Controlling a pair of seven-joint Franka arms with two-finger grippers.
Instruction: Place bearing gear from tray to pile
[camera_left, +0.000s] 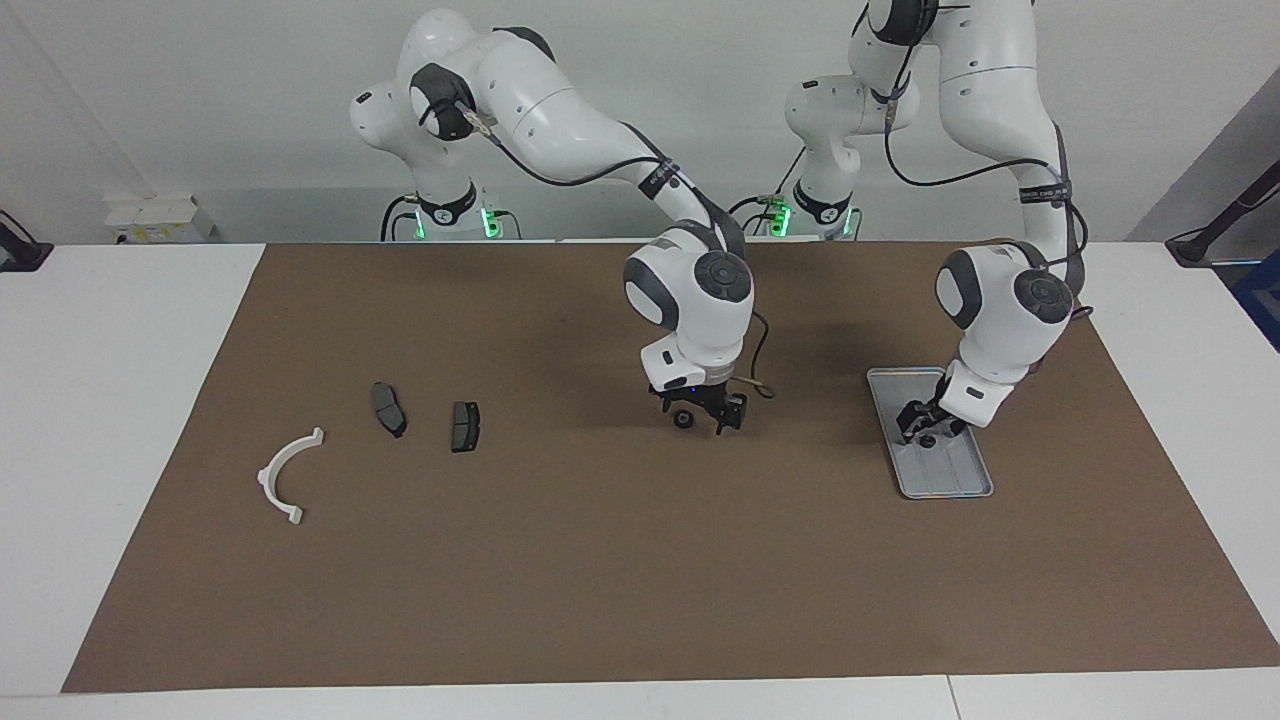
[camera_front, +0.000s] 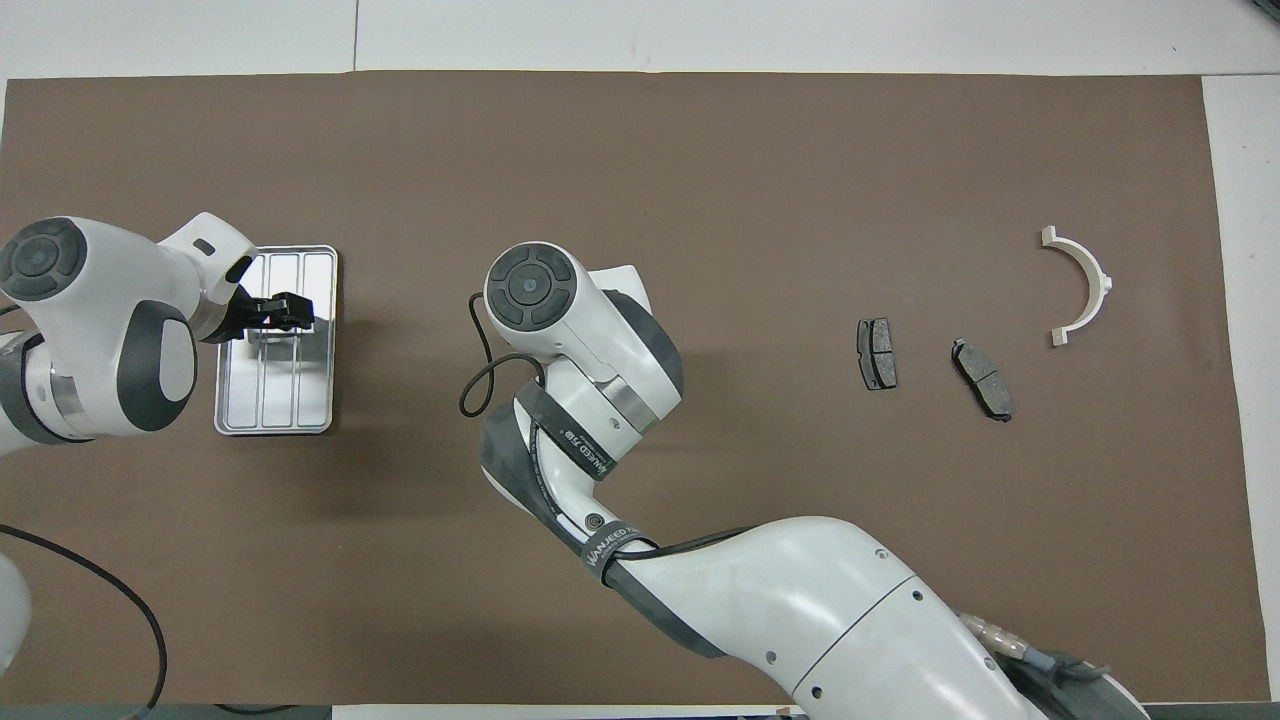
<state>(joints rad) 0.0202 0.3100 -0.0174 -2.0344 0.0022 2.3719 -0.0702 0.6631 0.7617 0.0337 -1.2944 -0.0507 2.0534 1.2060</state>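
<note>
Here we see the left gripper (camera_left: 927, 430) clamped on the bearing gear (camera_left: 928, 440) over the tray (camera_left: 940, 480); the right gripper (camera_left: 703, 418), jaws apart, is at the tray's nine o'clock in the facing view.

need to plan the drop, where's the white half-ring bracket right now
The white half-ring bracket lies flat on the brown mat at the right arm's end, beside the two dark plates, apart from them.

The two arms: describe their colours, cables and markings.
Both arms are glossy white with dark grey joint caps and rounded shells. The left gripper and right gripper are black. Black cables run along each arm, held by black straps with white lettering. Green lights glow at both bases.
</note>
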